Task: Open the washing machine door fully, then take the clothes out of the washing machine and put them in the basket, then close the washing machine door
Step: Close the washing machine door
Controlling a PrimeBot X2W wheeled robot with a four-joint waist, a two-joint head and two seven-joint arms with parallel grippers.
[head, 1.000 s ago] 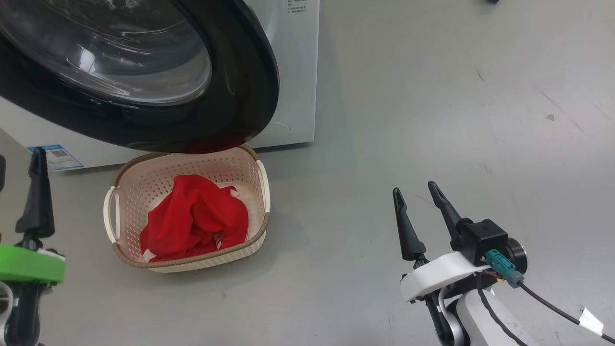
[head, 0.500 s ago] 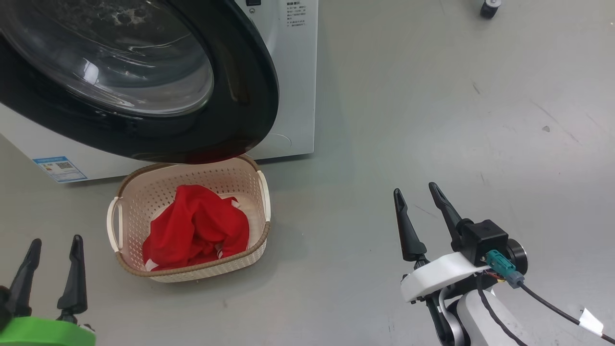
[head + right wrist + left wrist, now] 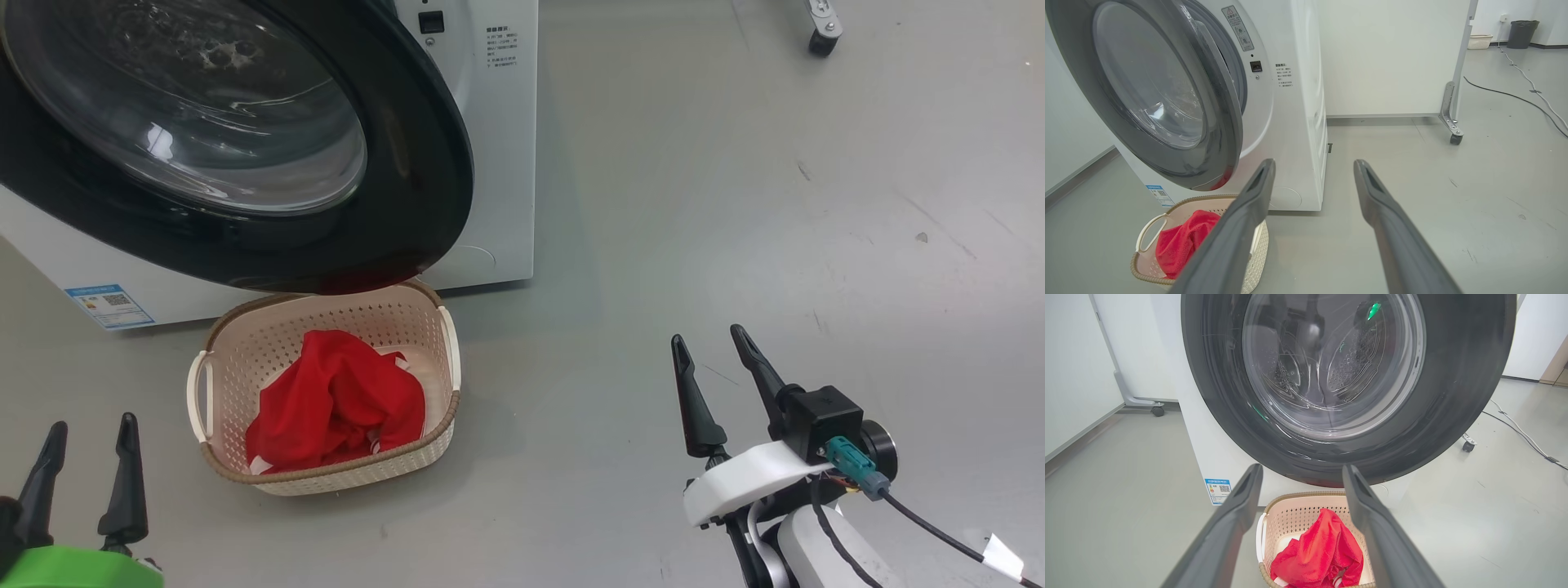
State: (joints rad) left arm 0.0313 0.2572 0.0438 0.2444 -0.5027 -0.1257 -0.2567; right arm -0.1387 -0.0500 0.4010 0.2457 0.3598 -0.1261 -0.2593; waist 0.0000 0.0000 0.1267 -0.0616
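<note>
**Left claw low, view tipped; red heap sits in the basket**

Since a second ago the left claw (image 3: pixel 91 423) has dropped from its raised spot at the left edge to the lower left corner of the head view, and it has hardly shifted over the last half second. The whole head view has also slid: the washing machine (image 3: pixel 498 163), the basket (image 3: pixel 359 478) and the right claw (image 3: pixel 705 335) all sit a little lower in it together, which is the camera's move, not theirs. The clothes (image 3: pixel 343 400) lie in the same bunched shape as before.

By count there is one washing machine, one washing machine door (image 3: pixel 424 163), one basket near the machine and another far off in the background, and one red heap with white trim; how many garments make it up cannot be told. There are two claws, each with two dark fingers.

Both claws are spread wide and hold nothing. The basket stands on the grey floor (image 3: pixel 735 204), ahead of the left claw and a little to its right, and well to the left of the right claw. The clothes are inside it. The door stands swung out from the machine front, straight ahead of the left claw, with its lower edge above the basket's far rim.
</note>
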